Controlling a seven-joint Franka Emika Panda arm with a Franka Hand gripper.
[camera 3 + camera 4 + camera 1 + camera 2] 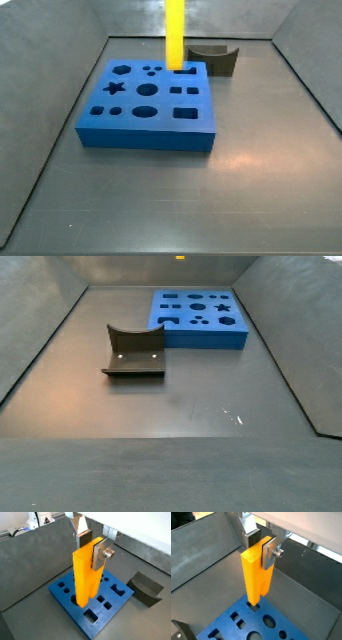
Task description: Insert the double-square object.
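Note:
My gripper [90, 554] is shut on the upper end of the double-square object [83, 582], a tall bright yellow piece held upright; both wrist views show it [256, 577]. One silver finger [101, 556] lies flat on its side, and the other finger stands behind it. Its lower end hangs in the air above the blue block with shaped holes [72, 608] [252, 613]. In a side view the yellow piece [174, 35] hangs down from the top of the picture, above the block [134, 137]. The gripper itself is out of both side views.
A dark grey curved holder [214, 58] stands just behind the block's back right corner; it also shows in another side view [134, 351] and in both wrist views [147, 587] [179, 629]. Grey walls [54, 90] enclose the floor on all sides.

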